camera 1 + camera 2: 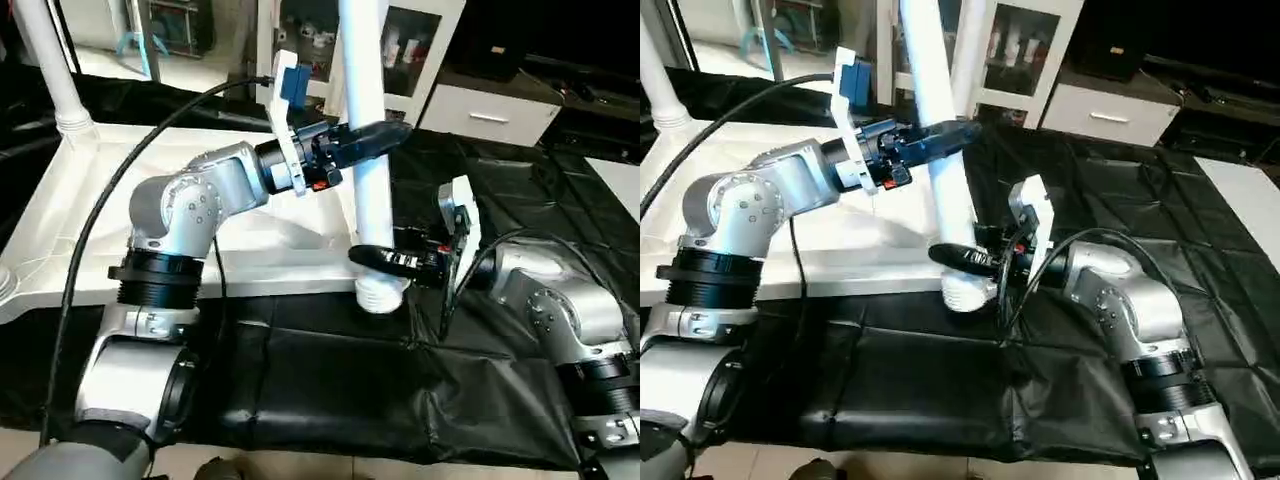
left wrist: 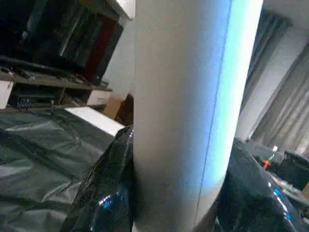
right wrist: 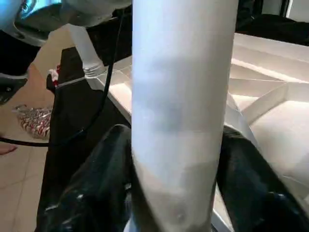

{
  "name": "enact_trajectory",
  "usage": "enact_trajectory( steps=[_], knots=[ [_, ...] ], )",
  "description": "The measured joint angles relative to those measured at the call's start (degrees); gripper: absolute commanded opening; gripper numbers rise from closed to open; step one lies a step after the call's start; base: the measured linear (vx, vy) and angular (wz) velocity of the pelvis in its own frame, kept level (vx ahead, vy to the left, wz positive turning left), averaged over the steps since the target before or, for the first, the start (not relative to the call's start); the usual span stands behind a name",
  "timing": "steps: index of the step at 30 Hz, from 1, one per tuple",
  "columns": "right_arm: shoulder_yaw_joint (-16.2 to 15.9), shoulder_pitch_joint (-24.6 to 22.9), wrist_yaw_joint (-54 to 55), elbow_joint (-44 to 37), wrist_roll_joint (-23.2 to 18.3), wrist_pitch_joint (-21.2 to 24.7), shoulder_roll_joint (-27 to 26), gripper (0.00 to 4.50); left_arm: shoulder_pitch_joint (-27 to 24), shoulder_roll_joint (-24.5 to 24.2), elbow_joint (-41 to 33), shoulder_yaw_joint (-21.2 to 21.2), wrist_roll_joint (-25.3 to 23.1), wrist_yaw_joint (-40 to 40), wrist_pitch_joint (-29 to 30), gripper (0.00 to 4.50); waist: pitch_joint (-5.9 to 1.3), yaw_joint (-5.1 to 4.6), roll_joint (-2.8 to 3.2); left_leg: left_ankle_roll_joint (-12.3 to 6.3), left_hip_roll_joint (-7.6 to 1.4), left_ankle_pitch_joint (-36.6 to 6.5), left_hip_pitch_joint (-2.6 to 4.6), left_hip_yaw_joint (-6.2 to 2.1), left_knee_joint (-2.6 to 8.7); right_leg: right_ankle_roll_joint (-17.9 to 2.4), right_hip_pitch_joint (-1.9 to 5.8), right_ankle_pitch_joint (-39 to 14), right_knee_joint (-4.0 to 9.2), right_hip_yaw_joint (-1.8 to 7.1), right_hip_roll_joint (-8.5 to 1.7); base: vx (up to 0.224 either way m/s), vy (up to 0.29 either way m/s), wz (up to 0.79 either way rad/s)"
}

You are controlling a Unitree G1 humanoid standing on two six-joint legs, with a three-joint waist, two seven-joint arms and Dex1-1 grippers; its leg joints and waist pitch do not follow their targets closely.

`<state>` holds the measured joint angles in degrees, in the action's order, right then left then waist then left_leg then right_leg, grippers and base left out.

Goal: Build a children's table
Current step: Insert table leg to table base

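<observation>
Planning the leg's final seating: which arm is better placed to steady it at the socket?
Probably the right: its pincer grips the leg just above the tabletop's corner socket; the left pincer holds higher up.

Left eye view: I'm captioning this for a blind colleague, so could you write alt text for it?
A robot holds a white table leg upright at the corner of an upturned white tabletop, the left gripper gripping higher up and the right gripper near its base. Another leg already stands at the far corner.
</observation>
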<state>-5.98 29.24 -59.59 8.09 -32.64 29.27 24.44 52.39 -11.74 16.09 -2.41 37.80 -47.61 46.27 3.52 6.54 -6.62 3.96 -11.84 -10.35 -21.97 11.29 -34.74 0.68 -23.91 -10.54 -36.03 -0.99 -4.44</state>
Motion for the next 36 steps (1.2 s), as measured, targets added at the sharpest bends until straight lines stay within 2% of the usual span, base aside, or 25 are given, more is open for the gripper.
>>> enact_trajectory(
  steps=[4,8,9,10,12,14,19,30,31,34,36],
  knots=[
    [-0.3,1.3,-1.9,0.0,-0.2,0.7,0.7,3.18,-0.2,-1.1,-0.3,3.6,-2.0,-1.5,-0.1,1.77,0.00,0.18,-0.03,0.00,0.00,0.0,-0.01,0.01,-0.01,0.0,0.01,0.0,-0.01,-0.01,0.00,0.000,0.000,0.00],
    [-0.4,1.9,-3.3,0.0,-0.2,1.8,1.2,3.49,-0.2,-1.3,-1.3,4.3,-2.7,-2.2,-0.5,1.77,-0.02,0.08,-0.10,0.00,0.00,0.0,0.00,0.01,-0.05,0.0,0.02,0.0,-0.06,0.00,0.00,0.000,0.000,0.00],
    [-1.0,2.0,-3.4,0.0,0.0,1.8,1.5,3.49,-0.2,-1.3,-1.3,4.7,-2.9,-2.2,-0.6,1.77,-0.02,0.08,-0.11,0.00,0.00,0.0,0.00,0.01,-0.05,0.0,0.01,0.0,-0.08,-0.01,0.00,0.000,0.000,0.00],
    [-2.0,2.0,-3.5,0.1,1.2,1.9,2.2,3.76,-0.2,-1.3,-1.3,5.2,-3.3,-2.3,-1.0,1.77,-0.01,0.09,-0.14,0.02,0.00,0.0,0.00,0.01,-0.06,0.0,0.01,0.0,-0.09,-0.01,0.00,0.000,0.000,0.00],
    [-3.5,2.1,-3.4,0.7,2.8,2.2,3.0,3.81,-0.2,-1.4,-1.3,5.7,-3.8,-2.7,-1.6,1.77,-0.02,0.08,-0.22,0.03,0.00,0.0,0.00,0.01,-0.06,0.0,0.02,0.0,-0.10,-0.01,0.00,0.000,0.000,0.00],
    [-4.2,2.1,-3.4,1.9,4.3,2.8,3.3,3.81,-0.2,-1.6,-1.4,6.1,-3.9,-3.4,-2.0,1.77,0.00,0.05,-0.34,0.03,0.00,0.1,-0.01,0.01,-0.07,0.0,0.01,0.0,-0.11,-0.01,0.00,0.000,0.000,0.00],
    [-4.7,2.1,-3.8,2.2,4.2,5.2,3.2,3.81,-0.1,-2.0,-2.6,7.2,-4.4,-4.4,-2.3,1.77,-0.01,0.09,-0.41,0.03,0.00,0.1,-0.01,0.01,-0.07,0.0,0.00,0.0,-0.11,-0.02,0.00,0.000,0.000,0.00],
    [-5.1,2.1,-5.2,2.2,4.0,5.7,2.5,3.81,-0.1,-2.6,-4.6,9.1,-5.0,-6.7,-2.3,1.77,-0.02,0.09,-0.47,0.03,0.00,0.1,-0.01,0.00,-0.09,0.0,0.01,0.0,-0.12,-0.02,-0.01,0.000,0.000,0.00],
    [-5.3,2.1,-5.4,2.2,4.0,5.7,2.3,3.53,-0.1,-2.6,-4.6,9.1,-5.0,-6.8,-2.3,1.77,-0.02,0.08,-0.48,0.02,0.00,0.1,0.00,0.00,-0.09,0.0,0.01,0.0,-0.13,-0.02,-0.01,0.000,0.000,0.00],
    [-5.7,2.1,-5.5,2.3,4.1,5.7,2.0,3.43,-0.1,-2.7,-4.6,9.1,-5.1,-6.9,-2.3,1.77,-0.02,0.09,-0.49,0.03,0.00,0.1,-0.01,0.00,-0.10,0.0,0.01,0.1,-0.13,-0.02,-0.01,0.000,0.000,0.00],
    [-5.7,2.2,-5.7,2.3,4.1,5.7,1.9,3.20,-0.1,-2.8,-4.6,9.1,-5.3,-7.1,-2.3,1.77,-0.02,0.10,-0.50,0.02,0.00,0.1,-0.01,0.00,-0.10,0.0,0.01,0.1,-0.13,-0.02,-0.01,0.000,0.000,0.00]
  ],
)
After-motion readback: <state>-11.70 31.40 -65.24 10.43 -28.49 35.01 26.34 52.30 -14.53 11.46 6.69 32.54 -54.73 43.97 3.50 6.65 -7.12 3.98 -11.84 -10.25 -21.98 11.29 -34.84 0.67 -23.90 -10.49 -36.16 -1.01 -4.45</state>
